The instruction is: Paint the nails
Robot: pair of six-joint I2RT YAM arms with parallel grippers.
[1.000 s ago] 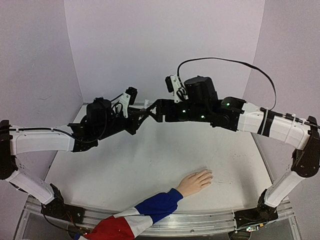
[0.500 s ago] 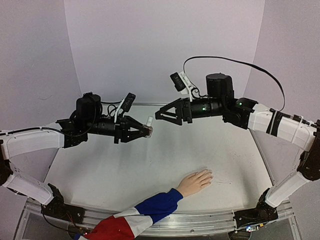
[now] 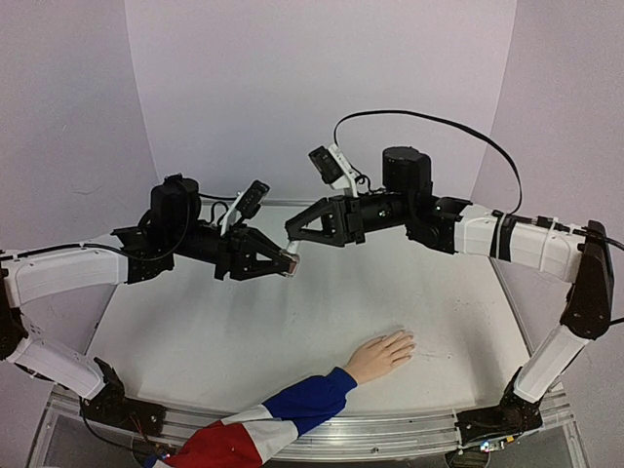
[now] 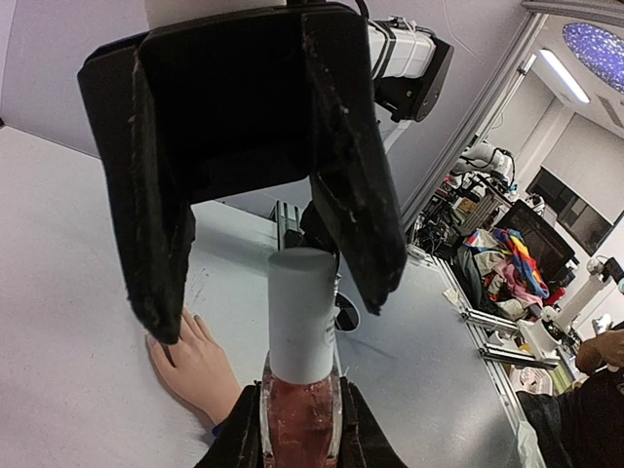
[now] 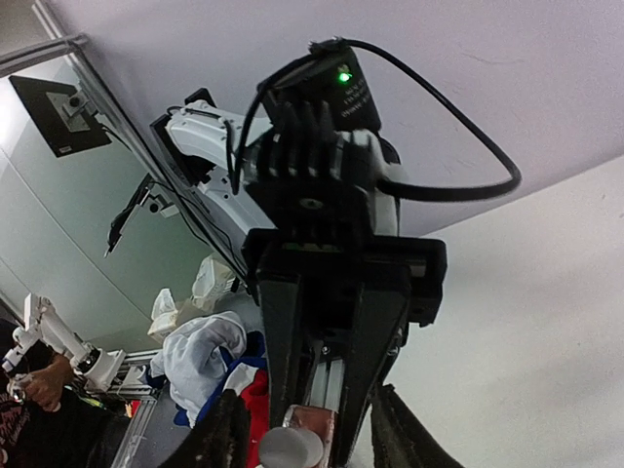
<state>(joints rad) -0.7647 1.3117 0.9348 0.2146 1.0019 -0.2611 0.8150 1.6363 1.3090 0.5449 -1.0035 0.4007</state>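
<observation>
Above the worktop (image 3: 244, 331), the left claw (image 3: 283, 261) pinches a pink bottle (image 4: 300, 419); the right claw (image 3: 292, 234) stands spread around its white cap (image 4: 301, 317). Below, the nails (image 3: 408, 341) on the hand (image 3: 382, 355) look unpainted, so all painting remains.

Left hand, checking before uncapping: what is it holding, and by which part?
The left hand holds the pinkish bottle by its body; the white cap sticks out, ungripped.

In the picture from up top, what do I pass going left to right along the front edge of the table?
left arm's base → sleeve → hand → right arm's base
</observation>
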